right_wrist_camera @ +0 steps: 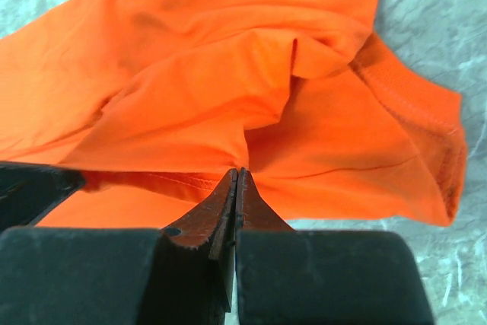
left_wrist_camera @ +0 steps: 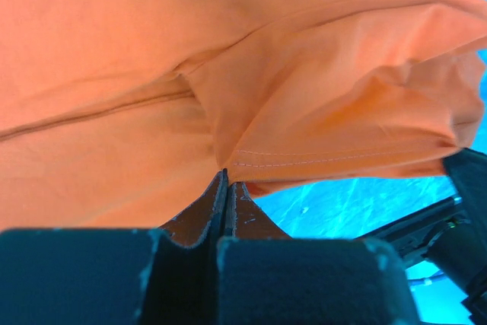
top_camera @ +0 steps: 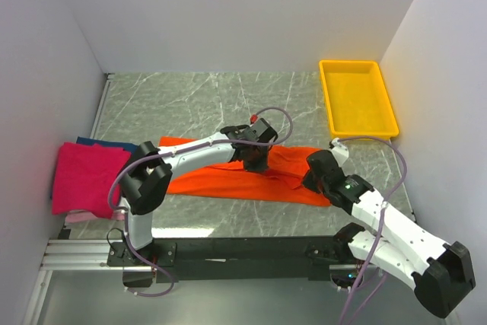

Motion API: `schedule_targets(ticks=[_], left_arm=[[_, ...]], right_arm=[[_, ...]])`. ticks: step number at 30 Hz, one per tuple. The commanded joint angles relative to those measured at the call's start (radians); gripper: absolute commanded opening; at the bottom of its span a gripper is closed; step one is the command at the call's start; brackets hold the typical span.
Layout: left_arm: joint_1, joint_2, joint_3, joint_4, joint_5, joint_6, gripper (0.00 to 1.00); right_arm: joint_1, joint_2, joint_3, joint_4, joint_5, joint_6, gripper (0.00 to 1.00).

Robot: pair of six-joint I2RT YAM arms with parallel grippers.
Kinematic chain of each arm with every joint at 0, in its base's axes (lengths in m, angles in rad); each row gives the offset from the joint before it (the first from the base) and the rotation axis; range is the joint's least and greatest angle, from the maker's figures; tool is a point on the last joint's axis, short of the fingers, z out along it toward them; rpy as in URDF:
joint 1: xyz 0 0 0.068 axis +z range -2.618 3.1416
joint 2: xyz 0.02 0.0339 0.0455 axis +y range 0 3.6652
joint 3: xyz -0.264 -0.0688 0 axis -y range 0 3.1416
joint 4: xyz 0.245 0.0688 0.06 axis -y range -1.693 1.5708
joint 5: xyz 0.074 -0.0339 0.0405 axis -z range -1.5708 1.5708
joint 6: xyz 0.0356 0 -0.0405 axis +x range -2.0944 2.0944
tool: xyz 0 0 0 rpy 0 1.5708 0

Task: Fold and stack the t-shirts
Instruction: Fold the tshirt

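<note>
Far left: magenta-pink folded cloth t-shirt (top_camera: 87, 176), a flat rectangle, on a dark blue folded t-shirt (top_camera: 97, 142). Centre: bright orange soft t-shirt (top_camera: 205, 180), creased, lying on the grey marbled surface (top_camera: 190, 97), long axis left to right. Left gripper (left_wrist_camera: 226, 176) clenched on its hem. Right gripper (right_wrist_camera: 238, 176) clenched on a fold. Far right: yellow rectangular plastic tray (top_camera: 332, 104).

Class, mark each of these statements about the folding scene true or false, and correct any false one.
1. The left fingers and right fingers are both shut on the orange t-shirt. True.
2. The yellow tray stands at the far left. False: it stands at the far right.
3. A magenta shirt lies at the left of the table. True.
4. The orange t-shirt is stacked on the magenta shirt. False: it lies on the table, to its right.
</note>
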Motion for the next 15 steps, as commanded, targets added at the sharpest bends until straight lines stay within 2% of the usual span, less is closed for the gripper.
schedule_targets(ticks=[1, 6, 15], left_arm=[[0.009, -0.051, -0.022, -0.039, -0.024, 0.031, 0.01], [0.015, -0.056, -0.045, -0.028, -0.015, 0.031, 0.01], [0.030, -0.063, -0.070, -0.019, -0.008, 0.035, 0.01]], right_arm=[[-0.001, -0.047, -0.018, -0.027, -0.014, 0.020, 0.00], [0.031, -0.057, -0.043, 0.005, -0.075, 0.062, 0.00], [0.123, -0.007, -0.041, 0.040, -0.080, 0.138, 0.00]])
